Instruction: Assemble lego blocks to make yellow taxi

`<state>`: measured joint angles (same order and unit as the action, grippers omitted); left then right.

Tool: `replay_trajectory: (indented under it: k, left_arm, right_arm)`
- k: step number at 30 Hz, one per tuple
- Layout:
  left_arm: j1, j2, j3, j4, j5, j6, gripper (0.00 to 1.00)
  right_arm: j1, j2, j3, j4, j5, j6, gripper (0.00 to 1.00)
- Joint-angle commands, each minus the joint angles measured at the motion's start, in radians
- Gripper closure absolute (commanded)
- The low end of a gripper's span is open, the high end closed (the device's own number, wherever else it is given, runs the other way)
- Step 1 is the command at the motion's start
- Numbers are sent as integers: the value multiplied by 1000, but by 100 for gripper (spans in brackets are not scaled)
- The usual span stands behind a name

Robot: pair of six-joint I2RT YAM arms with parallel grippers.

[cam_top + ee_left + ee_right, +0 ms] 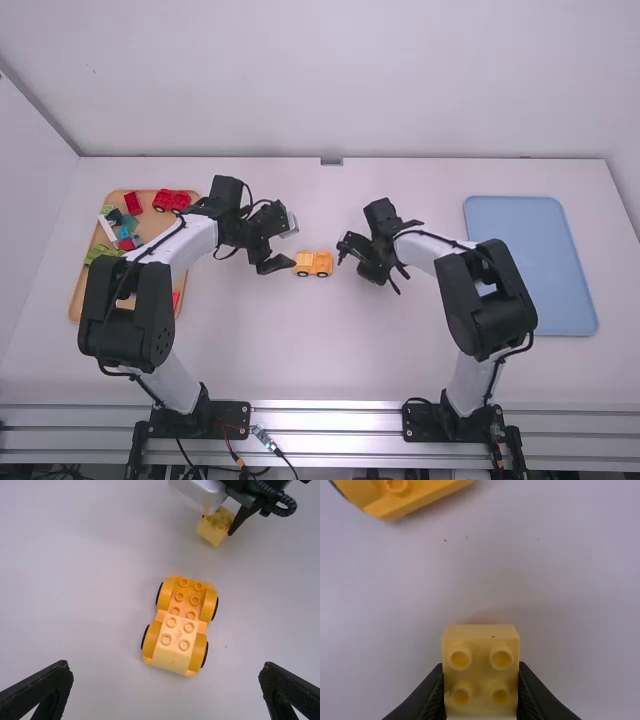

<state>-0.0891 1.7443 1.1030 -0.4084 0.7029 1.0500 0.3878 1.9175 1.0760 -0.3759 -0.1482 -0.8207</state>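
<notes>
While our left tool [167,672] stands wide open and empty, we judge the taxi well along, its wheeled base [188,594] on the desk [330,350] between the tools bearing one fitted block [174,637], with the loose block [481,641] our right tool [480,675] closes on left to add.

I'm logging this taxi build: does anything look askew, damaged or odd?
Nothing serious: one yellow block sits straight on the car base, and a second block is squarely gripped by the right end effector. The only small oddity is dark specks on the table near the car base, perhaps dirt.
</notes>
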Motion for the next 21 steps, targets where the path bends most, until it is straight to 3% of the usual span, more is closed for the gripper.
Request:
replay_trajectory:
  k: [1, 8, 21]
  left_arm:
    - [4, -26, -6, -7, 13, 19, 1]
    - [3, -26, -6, -39, 14, 52, 1]
    - [3, -26, -6, -70, 17, 85, 1]
  right_arm:
    - [-11, 13, 17, 2, -13, -143, 87]
    - [-25, 13, 17, 9, -101, -333, 84]
    - [-35, 23, 17, 27, -76, -384, 72]
